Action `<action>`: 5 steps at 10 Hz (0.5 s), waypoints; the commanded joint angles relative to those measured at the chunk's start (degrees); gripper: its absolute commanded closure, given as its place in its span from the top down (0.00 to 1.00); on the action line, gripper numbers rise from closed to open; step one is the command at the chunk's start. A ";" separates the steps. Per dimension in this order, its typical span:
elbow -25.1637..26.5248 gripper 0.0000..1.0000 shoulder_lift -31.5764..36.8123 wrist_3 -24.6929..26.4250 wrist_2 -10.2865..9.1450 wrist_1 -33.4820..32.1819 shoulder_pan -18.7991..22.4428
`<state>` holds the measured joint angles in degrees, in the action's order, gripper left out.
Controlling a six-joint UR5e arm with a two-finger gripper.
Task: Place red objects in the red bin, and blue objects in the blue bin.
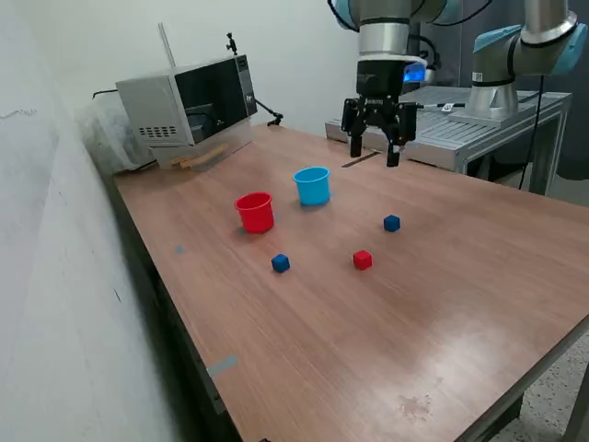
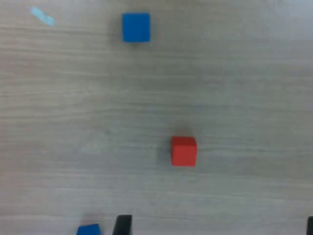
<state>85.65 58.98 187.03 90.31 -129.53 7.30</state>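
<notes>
A long wooden table (image 1: 442,304) is filling most of the exterior view, with a pale wall running along one side and a grey microwave (image 1: 189,106) sitting at the far corner, at about eleven o'clock from the table's middle. The robot arm is hanging over the far edge at about one o'clock, and its gripper (image 1: 375,147) is hovering well above the wood with its two fingers spread apart and nothing between them.

Near the table's centre, the red bin (image 1: 255,212) and the blue bin (image 1: 312,185) are standing upright just beside each other, the blue one at about two o'clock from the red. Both look empty, though their interiors are hard to judge from this angle.

Only three cubes are showing. One blue cube (image 1: 392,223) is lying at four o'clock from the blue bin, a red cube (image 1: 363,260) is lying near it toward the front, and another blue cube (image 1: 281,263) is lying at five o'clock from the red bin.

The likely risk: the cubes are small, so a slightly off-centre descent could be nudging one aside rather than gripping it, and the bins standing close together could invite a drop into the wrong one.
</notes>
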 commanded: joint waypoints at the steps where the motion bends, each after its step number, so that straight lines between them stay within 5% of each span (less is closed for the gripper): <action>1: -6.63 1.00 -10.52 5.43 0.30 -0.20 0.61; 5: -7.43 1.00 -17.13 5.98 -0.22 -2.47 2.53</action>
<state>78.93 46.28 192.27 90.40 -130.42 8.20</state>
